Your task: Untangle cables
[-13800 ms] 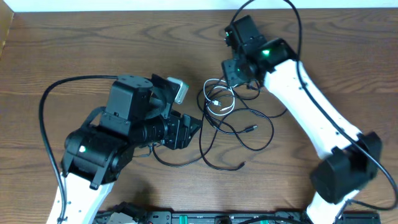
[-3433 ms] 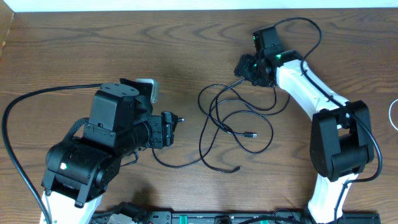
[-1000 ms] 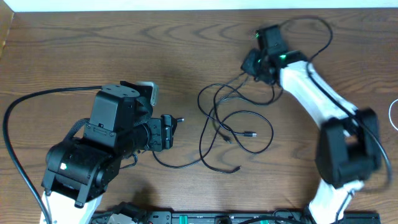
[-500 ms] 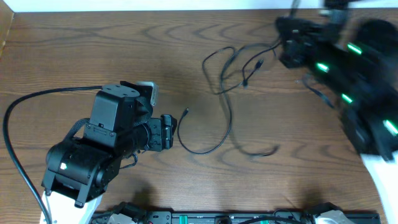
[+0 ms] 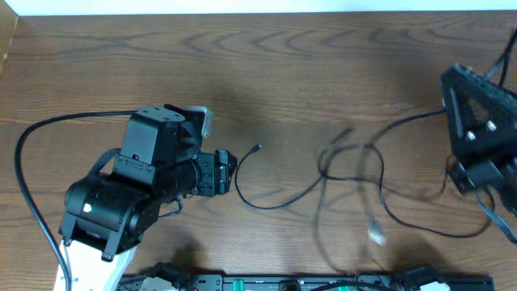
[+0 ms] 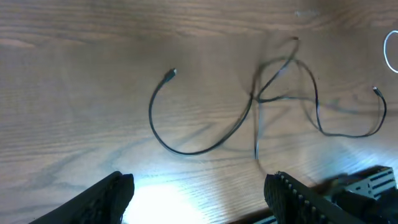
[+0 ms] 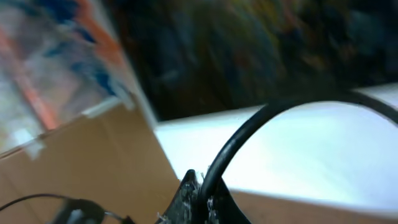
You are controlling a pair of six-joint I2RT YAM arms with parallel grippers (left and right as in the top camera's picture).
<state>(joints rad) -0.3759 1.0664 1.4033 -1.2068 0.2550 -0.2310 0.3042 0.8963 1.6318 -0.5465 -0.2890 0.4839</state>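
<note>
Black cables (image 6: 256, 96) blurred over wood table (image 5: 161, 48); right jaws pinch one; left jaws wide, empty.

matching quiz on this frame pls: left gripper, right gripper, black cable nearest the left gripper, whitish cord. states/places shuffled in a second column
Things:
1. left gripper
2. right gripper
3. black cable nearest the left gripper
4. whitish cord

States/places:
A. shut
B. loop cut off at the right edge of the left wrist view
C. open, holding nothing
D. U-shaped curve with a free plug end

Pairs: 1-C, 2-A, 3-D, 4-B
</note>
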